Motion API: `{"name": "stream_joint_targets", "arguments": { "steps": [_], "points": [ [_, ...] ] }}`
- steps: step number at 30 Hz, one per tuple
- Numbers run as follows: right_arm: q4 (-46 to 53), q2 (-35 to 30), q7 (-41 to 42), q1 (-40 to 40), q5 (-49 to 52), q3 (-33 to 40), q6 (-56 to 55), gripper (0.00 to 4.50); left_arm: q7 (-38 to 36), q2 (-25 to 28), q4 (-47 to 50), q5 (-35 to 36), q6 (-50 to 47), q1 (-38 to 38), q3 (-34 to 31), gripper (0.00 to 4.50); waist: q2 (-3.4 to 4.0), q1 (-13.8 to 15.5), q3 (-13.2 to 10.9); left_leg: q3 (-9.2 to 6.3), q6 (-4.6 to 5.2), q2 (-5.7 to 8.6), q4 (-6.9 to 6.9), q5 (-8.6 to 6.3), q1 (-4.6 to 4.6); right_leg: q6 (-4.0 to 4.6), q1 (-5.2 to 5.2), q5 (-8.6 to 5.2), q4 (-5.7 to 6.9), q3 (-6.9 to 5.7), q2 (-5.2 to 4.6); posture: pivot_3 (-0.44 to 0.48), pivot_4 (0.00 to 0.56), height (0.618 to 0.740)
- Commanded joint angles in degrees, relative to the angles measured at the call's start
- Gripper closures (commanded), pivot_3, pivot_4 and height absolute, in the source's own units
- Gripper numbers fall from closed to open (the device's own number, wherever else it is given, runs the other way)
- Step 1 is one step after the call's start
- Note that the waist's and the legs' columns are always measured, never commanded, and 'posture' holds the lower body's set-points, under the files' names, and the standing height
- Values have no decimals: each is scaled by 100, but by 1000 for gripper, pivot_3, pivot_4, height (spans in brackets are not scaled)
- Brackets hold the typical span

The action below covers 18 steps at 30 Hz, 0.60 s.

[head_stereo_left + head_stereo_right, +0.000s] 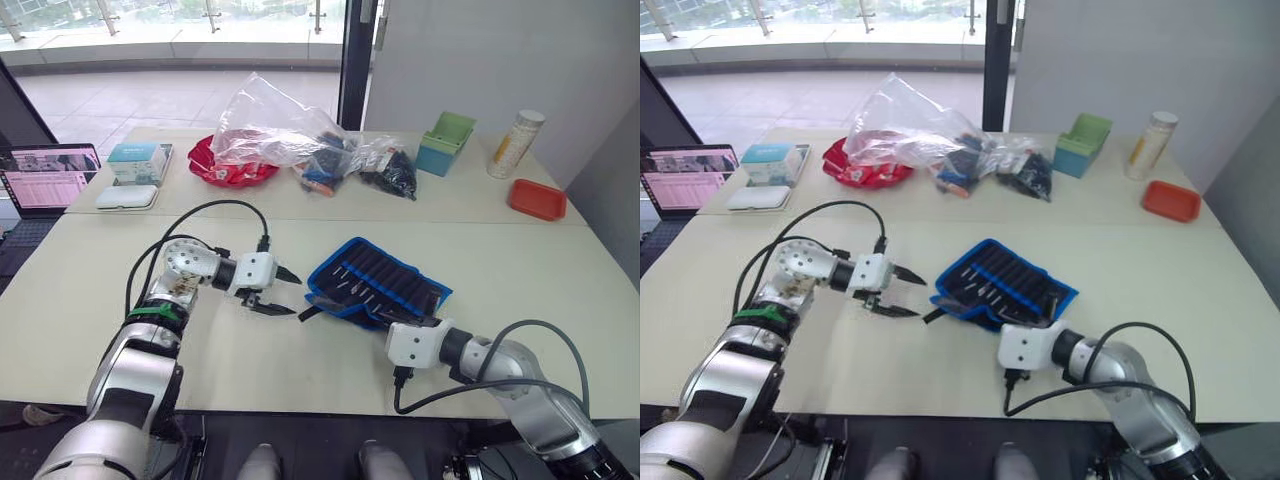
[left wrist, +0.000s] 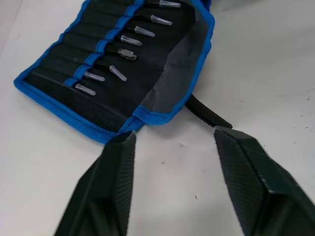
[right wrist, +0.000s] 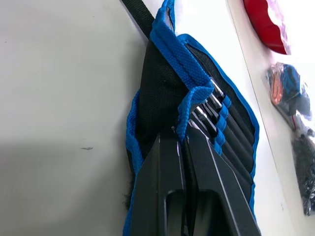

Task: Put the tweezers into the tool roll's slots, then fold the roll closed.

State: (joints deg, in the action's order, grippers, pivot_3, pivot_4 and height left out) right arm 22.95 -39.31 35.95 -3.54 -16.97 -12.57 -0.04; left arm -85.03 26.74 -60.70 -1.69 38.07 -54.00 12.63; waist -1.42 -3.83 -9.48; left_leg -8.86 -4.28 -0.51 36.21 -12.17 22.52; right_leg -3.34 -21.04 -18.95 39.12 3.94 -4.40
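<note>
The tool roll [image 1: 378,281], black with a blue border, lies opened out on the table right of centre. Several tweezers [image 2: 118,73] sit in its slots [image 2: 78,51], their clear-capped tips poking out. My right gripper [image 3: 180,133] is shut on the roll's blue-edged near border and holds that edge lifted and curled over the slots. Just left of the roll, my left gripper [image 1: 295,295] stands open, its fingers [image 2: 114,169] pointing at the roll's left corner and touching nothing. The thin black strap [image 2: 206,112] trails from that corner onto the table.
Along the far side of the table stand a clear plastic bag [image 1: 265,125] over a red tray [image 1: 232,168], bagged small items [image 1: 390,170], a green box [image 1: 446,140], a can [image 1: 516,143] and a small red tray [image 1: 537,198]. At far left are a laptop [image 1: 50,180] and a white case [image 1: 127,196].
</note>
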Motion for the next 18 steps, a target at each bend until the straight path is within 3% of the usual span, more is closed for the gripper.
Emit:
{"name": "stream_joint_targets", "arguments": {
  "steps": [1,5,15,18],
  "points": [
    [405,36,-73,83,26,304,210,4500,353,-144,-615,-374,835,-440,118,1321,0,5,0,0,0,3,3,0,4,0,0,0,-2,0,-2,0,150,740],
    [570,127,-85,189,-34,324,386,4500,693,-458,-988,-476,992,-723,49,1321,0,20,0,-4,0,7,5,0,9,-1,0,0,-2,0,-4,0,150,740],
    [801,229,-92,366,-155,371,616,4500,743,-779,-1253,-670,699,-878,61,1321,0,-13,0,-6,0,7,3,0,9,-2,-2,-1,-1,0,-2,0,150,740],
    [849,262,-93,375,-169,372,665,4500,660,-839,-1281,-685,645,-824,34,2106,0,-7,0,-7,0,7,3,0,9,-2,-2,-1,-1,0,-3,0,150,740]
  ]
}}
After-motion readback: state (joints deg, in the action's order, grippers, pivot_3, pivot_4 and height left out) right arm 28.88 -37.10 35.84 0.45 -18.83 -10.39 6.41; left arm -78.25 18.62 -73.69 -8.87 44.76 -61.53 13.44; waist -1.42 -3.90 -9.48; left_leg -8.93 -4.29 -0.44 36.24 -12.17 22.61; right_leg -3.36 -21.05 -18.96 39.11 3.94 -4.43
